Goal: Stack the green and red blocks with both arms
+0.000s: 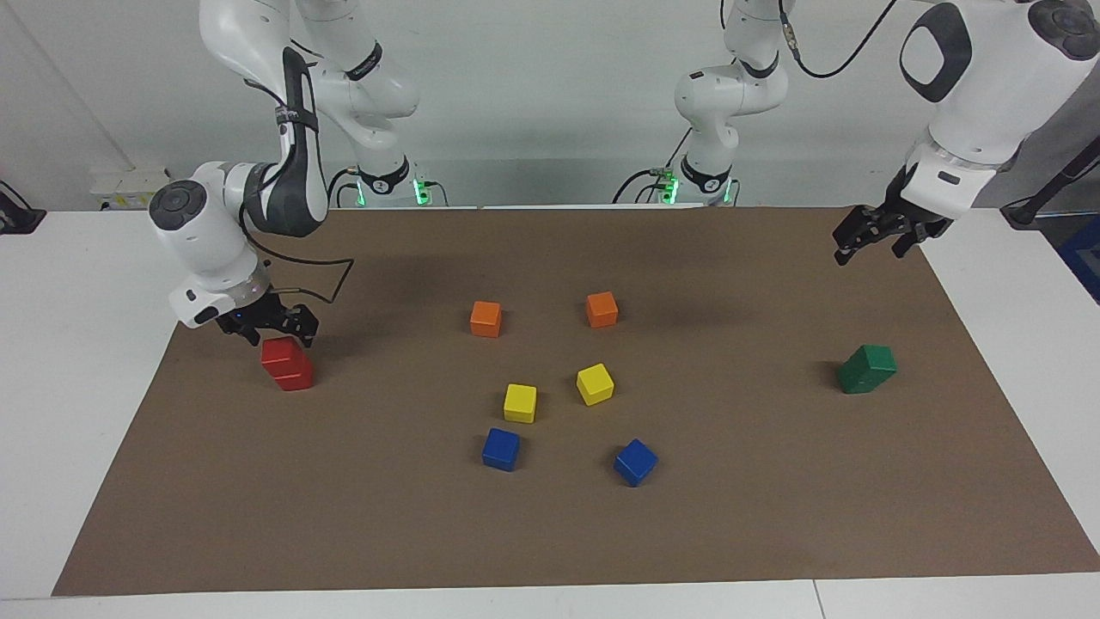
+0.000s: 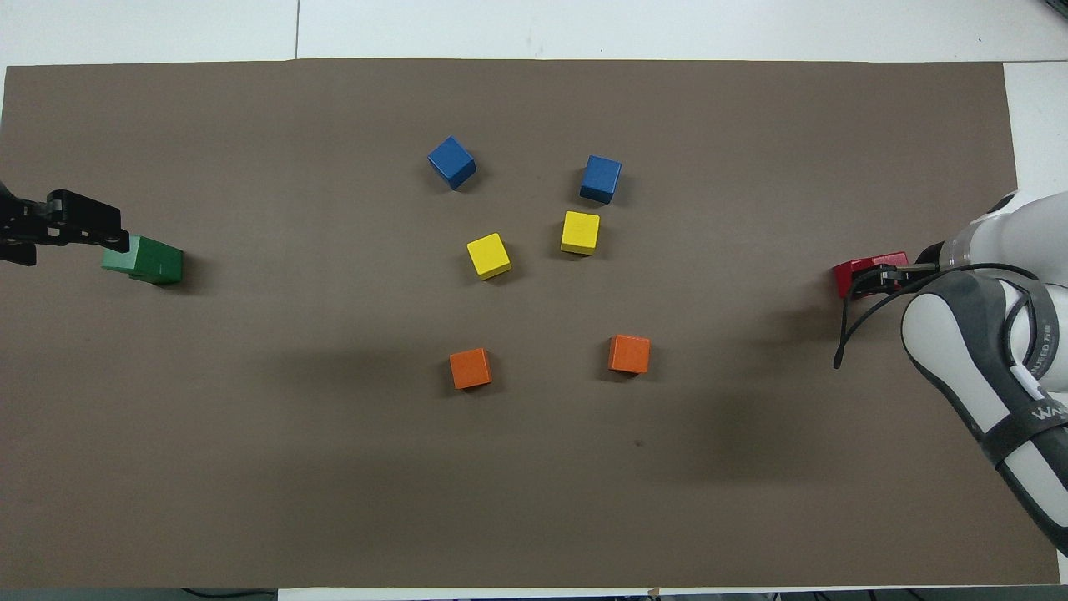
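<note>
Red blocks [image 1: 287, 364] stacked two high near the surface [image 1: 550, 533] edge at the right arm's end, about midway between the robots' edge and the outer edge. Right gripper [image 1: 277, 327] sits just above the top red block, fingers spread on either side of its upper edge; cannot tell if they touch it. In the overhead view the right gripper [image 2: 876, 280] covers much of the red stack [image 2: 859, 269].

Green blocks [image 1: 866, 369] stacked two high near the edge at the left arm's end; the stack looks tilted. Left gripper [image 1: 876, 234] is raised and open near the middle of the left arm's end, well above the green stack [image 2: 146, 260], holding nothing.

Mid-surface: two orange cubes [image 1: 485, 318] nearest the robots, two yellow cubes [image 1: 520, 402] next, two blue cubes [image 1: 501, 449] toward the outer edge.
</note>
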Controlling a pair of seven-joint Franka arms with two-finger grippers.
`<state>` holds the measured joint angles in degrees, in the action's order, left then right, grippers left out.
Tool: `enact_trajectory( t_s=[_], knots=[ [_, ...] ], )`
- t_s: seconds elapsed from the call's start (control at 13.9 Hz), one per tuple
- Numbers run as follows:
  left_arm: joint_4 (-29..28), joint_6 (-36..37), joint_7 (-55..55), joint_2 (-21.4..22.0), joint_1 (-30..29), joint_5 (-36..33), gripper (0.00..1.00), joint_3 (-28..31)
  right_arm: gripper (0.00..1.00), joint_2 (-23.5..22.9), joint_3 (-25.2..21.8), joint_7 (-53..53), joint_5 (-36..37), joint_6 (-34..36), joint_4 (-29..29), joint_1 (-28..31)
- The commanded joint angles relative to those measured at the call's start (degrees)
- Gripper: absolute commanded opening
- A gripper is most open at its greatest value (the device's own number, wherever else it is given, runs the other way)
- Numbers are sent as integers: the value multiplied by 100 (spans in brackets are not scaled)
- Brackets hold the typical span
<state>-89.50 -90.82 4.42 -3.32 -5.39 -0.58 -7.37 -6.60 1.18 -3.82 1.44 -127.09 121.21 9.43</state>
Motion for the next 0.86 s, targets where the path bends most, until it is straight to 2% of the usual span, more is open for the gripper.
enact_trajectory(
  t_s=[0.0,0.14,0.5,0.65,0.79],
  knots=[
    [-541,-242,50,350,161,-127,100,122,100,141,93,153,-56,245,-96,24],
    [-647,-269,59,411,170,-127,100,113,100,229,119,197,-65,710,-386,-20],
    [-964,-428,59,675,161,-118,100,105,100,957,172,197,-47,1404,-606,-213],
    [-955,-384,50,675,161,-83,100,105,100,1081,286,223,-47,2018,-1044,-231],
    [-946,-366,59,675,135,57,100,104,100,1082,295,223,-47,3010,-1659,-249]
  ],
)
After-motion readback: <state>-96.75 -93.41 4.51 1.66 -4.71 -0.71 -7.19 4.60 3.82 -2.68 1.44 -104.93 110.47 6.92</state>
